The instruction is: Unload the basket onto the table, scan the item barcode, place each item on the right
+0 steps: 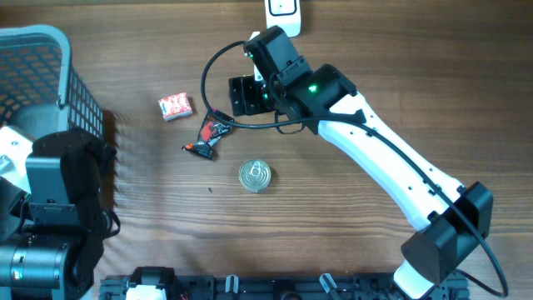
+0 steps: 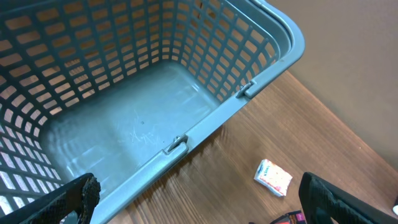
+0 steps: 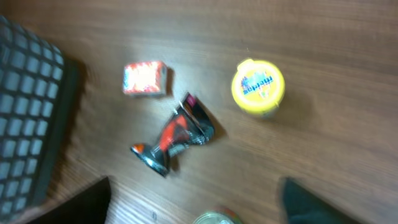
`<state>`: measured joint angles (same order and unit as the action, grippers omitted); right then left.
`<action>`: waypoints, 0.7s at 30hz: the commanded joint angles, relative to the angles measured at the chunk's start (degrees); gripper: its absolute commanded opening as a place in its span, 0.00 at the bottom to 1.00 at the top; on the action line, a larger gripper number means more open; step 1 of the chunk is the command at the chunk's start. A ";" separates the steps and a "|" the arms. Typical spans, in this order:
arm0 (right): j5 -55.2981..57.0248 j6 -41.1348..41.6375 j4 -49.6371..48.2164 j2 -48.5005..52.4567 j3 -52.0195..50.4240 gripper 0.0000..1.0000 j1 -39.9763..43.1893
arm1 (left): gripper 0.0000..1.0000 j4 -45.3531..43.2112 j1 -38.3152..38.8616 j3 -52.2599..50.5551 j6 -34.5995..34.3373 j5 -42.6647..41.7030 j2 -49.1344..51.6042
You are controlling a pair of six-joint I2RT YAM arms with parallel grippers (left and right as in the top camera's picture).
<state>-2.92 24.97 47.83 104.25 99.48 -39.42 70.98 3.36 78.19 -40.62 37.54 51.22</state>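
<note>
Loose items lie on the wooden table: a small red packet point(image 1: 176, 107) point(image 3: 144, 78) point(image 2: 273, 177), a crumpled black-and-red wrapper point(image 1: 208, 137) point(image 3: 174, 134), a tin can point(image 1: 255, 175) and a yellow round tub point(image 3: 258, 86). My right gripper point(image 1: 246, 96) point(image 3: 196, 202) hovers open above them, its dark fingers point(image 3: 74, 205) spread wide and holding nothing. The can's lid point(image 3: 214, 218) shows at the bottom edge between them. My left gripper point(image 2: 199, 196) is open and empty over the basket's rim. No barcode is visible on any item.
A grey-blue mesh basket point(image 1: 50, 50) point(image 2: 261, 68) point(image 3: 25, 112) stands empty at the far left. A white device point(image 1: 283, 10) sits at the table's far edge. The left arm point(image 1: 58, 192) is at the near left, and the right arm point(image 1: 391, 158) crosses the table diagonally.
</note>
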 commanded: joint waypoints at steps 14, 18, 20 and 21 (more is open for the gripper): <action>-7.63 30.69 10.75 16.02 -5.77 1.00 -1.99 | 1.00 1.97 -0.37 0.42 -0.28 -0.46 -0.04; -10.12 35.82 9.94 19.91 -5.77 1.00 -3.54 | 1.00 2.34 -0.37 0.42 -0.28 -0.48 -0.04; -10.03 37.48 10.27 19.96 -5.77 1.00 -4.15 | 1.00 2.34 -0.37 0.42 -0.28 -0.48 -0.04; -9.92 38.45 10.60 19.96 -5.77 1.00 -4.37 | 1.00 2.34 -0.37 0.42 -0.28 -0.50 -0.04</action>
<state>-11.68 58.17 58.06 123.55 93.82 -43.16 73.30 3.36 78.19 -40.62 37.52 51.22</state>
